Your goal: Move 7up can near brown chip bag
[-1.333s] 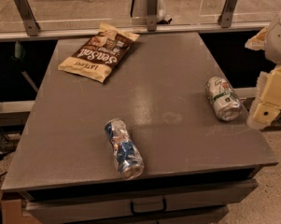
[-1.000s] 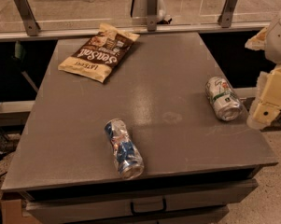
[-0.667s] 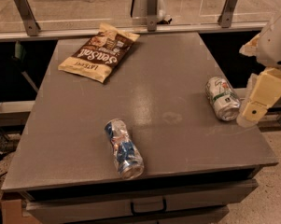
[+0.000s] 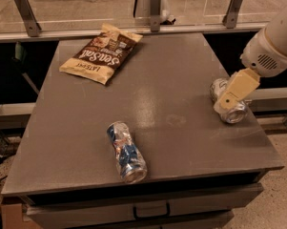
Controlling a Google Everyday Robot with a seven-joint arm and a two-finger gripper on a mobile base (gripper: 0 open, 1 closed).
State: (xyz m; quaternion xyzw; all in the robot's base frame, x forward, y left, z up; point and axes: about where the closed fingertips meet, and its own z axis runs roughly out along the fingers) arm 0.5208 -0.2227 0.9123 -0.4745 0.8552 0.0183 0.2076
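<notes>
The 7up can (image 4: 234, 114), silver-white with green marks, lies on its side near the right edge of the grey table (image 4: 171, 75). My gripper (image 4: 227, 101), cream-coloured below a white arm, comes in from the right and hangs directly over the can, covering its middle. The brown chip bag (image 4: 101, 54), with "Sea Salt" in white script, lies flat at the table's far left corner, well away from the can.
A crushed blue-and-silver can (image 4: 126, 151) lies on its side near the front edge, left of centre. Metal posts (image 4: 155, 6) and a rail run along the table's back edge. A drawer handle (image 4: 150, 210) shows below the front edge.
My gripper has moved left from beyond the table's right edge and now overlaps the 7up can. The cans and the bag have not moved.
</notes>
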